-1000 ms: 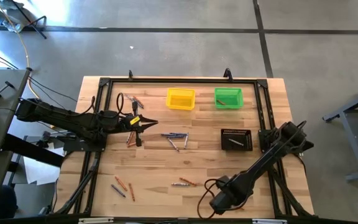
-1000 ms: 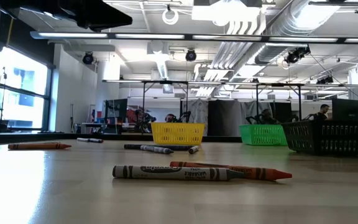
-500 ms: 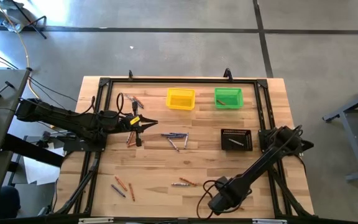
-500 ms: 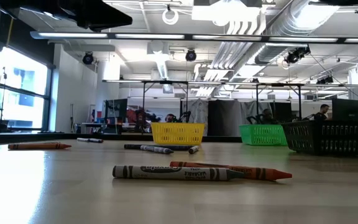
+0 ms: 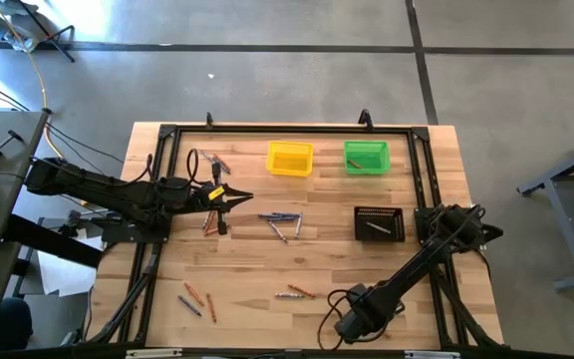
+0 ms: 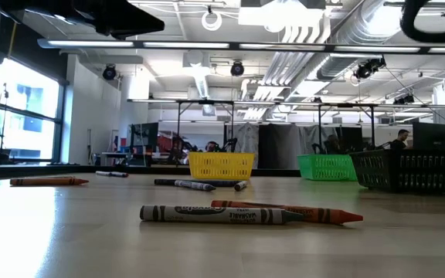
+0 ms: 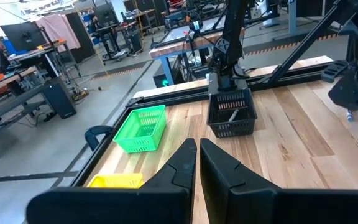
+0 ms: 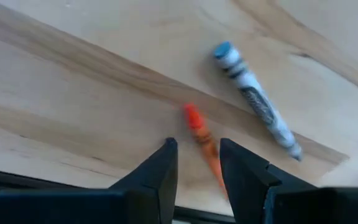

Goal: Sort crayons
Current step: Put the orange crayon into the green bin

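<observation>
With the right gripper [image 8: 197, 146] parted and empty over the thin orange wax crayon [image 8: 204, 140] on the pale wooden table [image 8: 73, 93], the crayon could be rolled away by an off-centre finger, or the grey-blue crayon [image 8: 257, 102] nearby knocked; the left gripper [image 7: 197, 149] is seen clenched, empty.

table [image 5: 237, 269]: light wooden worktop with a black frame along its edges.
yellow bin [image 5: 289, 158]: small square basket near the far edge, about the middle.
green bin [image 5: 366, 157]: same kind of basket, just beside the yellow one, toward the far right corner.
black tray [image 5: 379, 223]: ribbed, dark, near the right edge, in front of the green bin.
floor [image 5: 267, 80]: grey concrete around the table.
room [image 6: 222, 93]: white ceiling pipes, lamps, desks behind the table.
</observation>
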Controlling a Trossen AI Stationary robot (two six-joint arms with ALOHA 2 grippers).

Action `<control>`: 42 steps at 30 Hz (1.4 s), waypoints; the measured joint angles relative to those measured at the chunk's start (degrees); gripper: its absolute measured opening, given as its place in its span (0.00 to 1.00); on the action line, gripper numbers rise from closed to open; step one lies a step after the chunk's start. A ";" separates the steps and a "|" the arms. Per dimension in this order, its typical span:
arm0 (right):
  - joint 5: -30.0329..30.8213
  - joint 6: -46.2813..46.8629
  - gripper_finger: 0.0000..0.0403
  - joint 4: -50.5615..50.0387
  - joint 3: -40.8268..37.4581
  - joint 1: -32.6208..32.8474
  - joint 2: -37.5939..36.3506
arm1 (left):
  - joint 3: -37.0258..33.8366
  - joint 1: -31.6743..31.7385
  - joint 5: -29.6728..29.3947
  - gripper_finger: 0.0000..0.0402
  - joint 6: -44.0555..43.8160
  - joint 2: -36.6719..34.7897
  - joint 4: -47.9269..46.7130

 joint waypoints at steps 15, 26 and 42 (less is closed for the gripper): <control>-0.54 0.71 0.03 5.23 -3.58 -0.52 -0.29 | 0.00 0.02 -0.01 0.02 -0.02 0.00 0.01; 7.61 -4.97 0.01 -1.38 0.78 -1.17 -5.78 | 0.00 0.01 0.01 0.02 -1.11 0.00 -0.03; 67.23 -4.32 0.00 -41.07 1.73 -12.99 -23.42 | -0.02 0.00 -0.01 0.02 1.41 0.00 0.94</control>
